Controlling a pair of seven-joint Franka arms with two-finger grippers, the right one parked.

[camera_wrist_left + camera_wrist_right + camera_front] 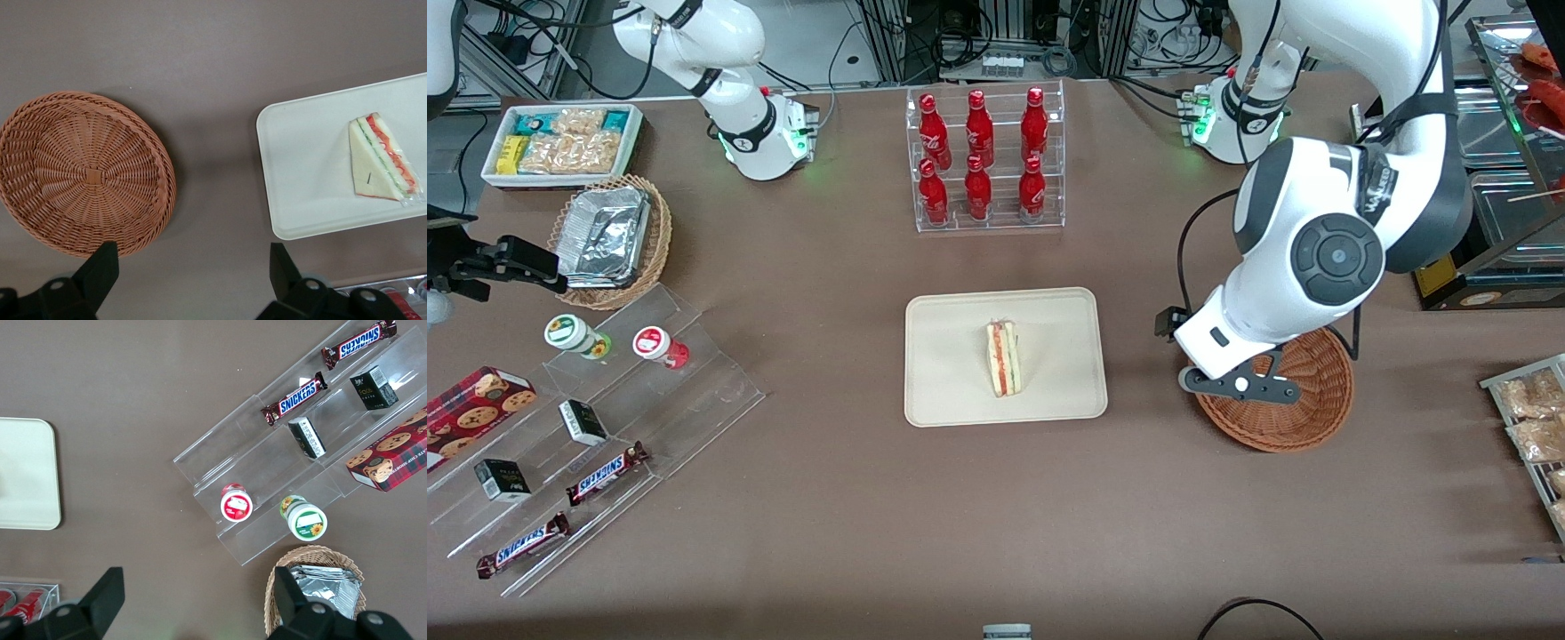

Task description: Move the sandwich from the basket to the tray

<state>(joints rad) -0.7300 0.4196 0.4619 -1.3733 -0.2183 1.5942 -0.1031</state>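
Resting on flat cream-beige rectangular tray (951, 356): triangular white-bread sandwich (1005, 358), judged light, soft, crushable; bread faces best gripped gently. Round reddish-brown wicker basket (85, 172) emptied. Gripper (193, 283) above bench beside basket, fingers (100, 270) spread wide, nothing held.

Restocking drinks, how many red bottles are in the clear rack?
6: three on the upper shelf, three on the lower. None looks hidden. The gripper, jaws open, hangs beside the basket.

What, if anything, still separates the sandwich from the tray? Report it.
Nothing visible: the sandwich already lies on the tray. The basket holds nothing, and the gripper hangs above the table beside the basket, jaws open and holding nothing.
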